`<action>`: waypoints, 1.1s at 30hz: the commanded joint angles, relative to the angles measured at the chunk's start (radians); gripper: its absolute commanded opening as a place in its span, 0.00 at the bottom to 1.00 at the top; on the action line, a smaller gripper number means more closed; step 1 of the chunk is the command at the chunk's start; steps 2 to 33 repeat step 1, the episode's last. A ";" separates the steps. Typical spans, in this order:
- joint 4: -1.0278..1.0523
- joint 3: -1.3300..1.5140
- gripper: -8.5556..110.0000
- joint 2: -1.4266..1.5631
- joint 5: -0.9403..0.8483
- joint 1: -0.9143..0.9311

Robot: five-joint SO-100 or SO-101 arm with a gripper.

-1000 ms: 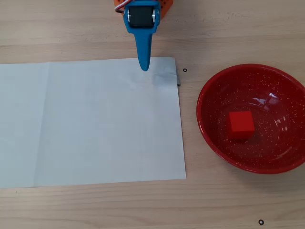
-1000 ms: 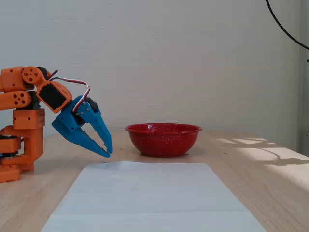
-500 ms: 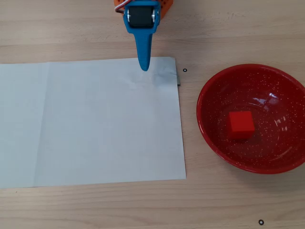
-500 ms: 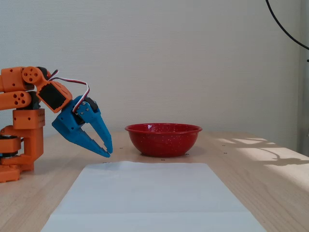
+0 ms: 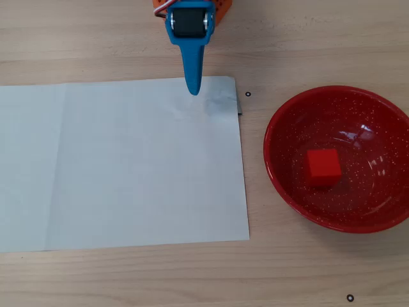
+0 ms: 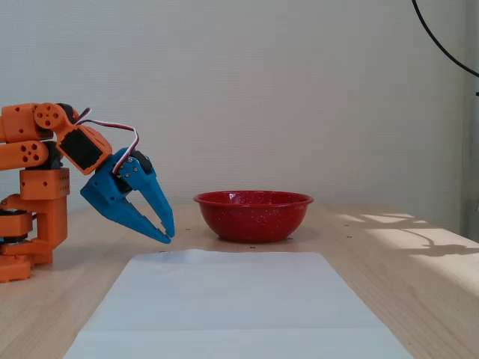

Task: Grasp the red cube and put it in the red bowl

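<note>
The red cube (image 5: 323, 166) sat inside the red bowl (image 5: 281, 185); the blue hand (image 6: 168, 235) hung open and empty above the white paper sheet (image 5: 128, 166).

Pale wood table (image 6: 419, 299), plain white wall (image 6: 247, 90), sunlight patches at right.

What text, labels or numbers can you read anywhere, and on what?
None: no readable text in either view.
The paper is blank.
The bowl has only white speckles, and the cube inside it is plain.
The gripper and the arm show no lettering.
The small dark rings on the table are not characters.
</note>
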 commanded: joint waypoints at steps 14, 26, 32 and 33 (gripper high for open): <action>-0.002 0.015 0.08 0.011 -0.015 0.015; -0.002 0.015 0.08 0.011 -0.015 0.015; -0.002 0.015 0.08 0.011 -0.015 0.015; -0.002 0.015 0.08 0.011 -0.015 0.015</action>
